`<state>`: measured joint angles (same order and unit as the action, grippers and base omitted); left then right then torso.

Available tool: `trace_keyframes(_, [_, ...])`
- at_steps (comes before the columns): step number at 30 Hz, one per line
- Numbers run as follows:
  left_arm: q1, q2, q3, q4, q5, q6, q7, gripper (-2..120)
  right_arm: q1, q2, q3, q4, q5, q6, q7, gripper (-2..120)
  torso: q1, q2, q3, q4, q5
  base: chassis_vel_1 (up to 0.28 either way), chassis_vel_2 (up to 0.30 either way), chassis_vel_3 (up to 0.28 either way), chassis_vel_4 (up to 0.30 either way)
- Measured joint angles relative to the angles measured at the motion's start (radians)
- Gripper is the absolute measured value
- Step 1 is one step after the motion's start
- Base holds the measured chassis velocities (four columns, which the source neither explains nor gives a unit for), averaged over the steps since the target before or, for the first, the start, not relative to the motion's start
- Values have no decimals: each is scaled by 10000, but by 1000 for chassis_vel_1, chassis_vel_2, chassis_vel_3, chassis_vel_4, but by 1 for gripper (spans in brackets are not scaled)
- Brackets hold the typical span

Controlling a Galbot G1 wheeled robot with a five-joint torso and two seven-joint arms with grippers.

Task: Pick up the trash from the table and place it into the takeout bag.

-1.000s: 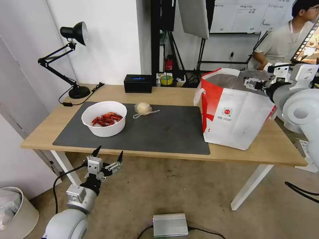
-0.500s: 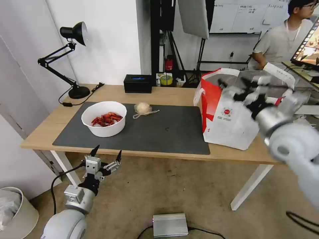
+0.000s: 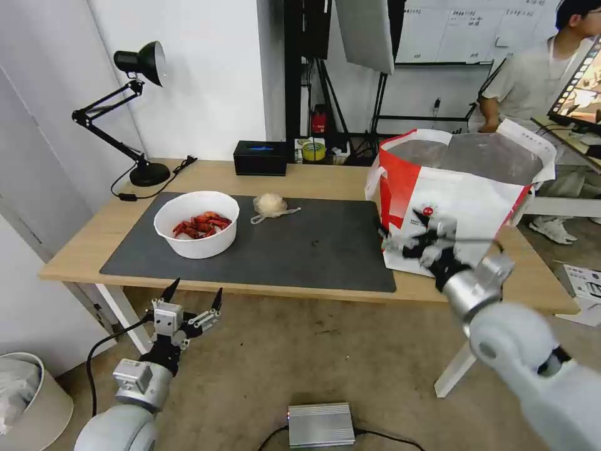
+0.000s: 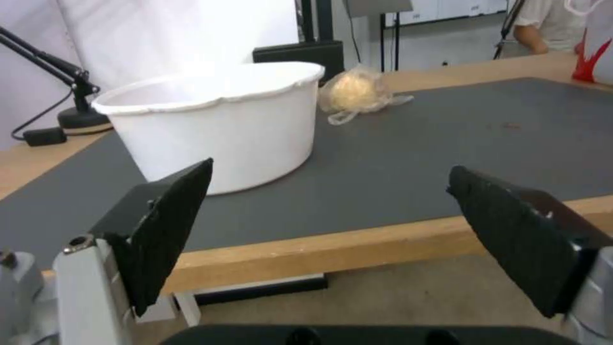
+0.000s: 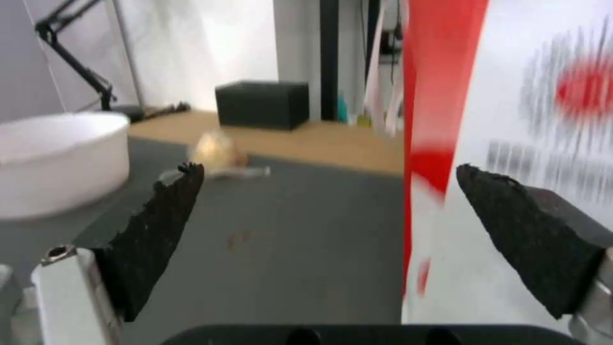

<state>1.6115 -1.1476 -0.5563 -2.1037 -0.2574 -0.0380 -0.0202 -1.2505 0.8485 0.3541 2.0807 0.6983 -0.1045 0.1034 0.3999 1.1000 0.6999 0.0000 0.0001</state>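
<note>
head view: right gripper [image 3: 410,241] wide open, empty, just before takeout bag [image 3: 451,207] front. left gripper [image 3: 191,299] open, empty, parked below table [image 3: 300,175] edge. crayfish bowl [image 3: 196,223] and small plastic bag [image 3: 270,205] on mat, left of takeout bag. step: between picks; next likely reach for small plastic bag.

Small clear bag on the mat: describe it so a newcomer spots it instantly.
On the wood table, find the dark grey mat. Near its far edge, just right of the white bowl, lies the small clear bag: crumpled plastic around a pale yellowish lump, much smaller than the bowl.
</note>
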Motion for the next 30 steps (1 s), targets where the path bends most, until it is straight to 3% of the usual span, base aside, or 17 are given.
trace_keyframes(14, [-175,50,75,188,-24,37,-2,100,-1899,847,-25,331,-1001,421,162,100,0,1,0,0,-2,0,0,0,0])
trace_keyframes(30, [-109,55,92,393,225,111,2,100,-2162,1090,-125,90,-1190,496,181,100,1,1,1,1,-1,0,0,0,0])
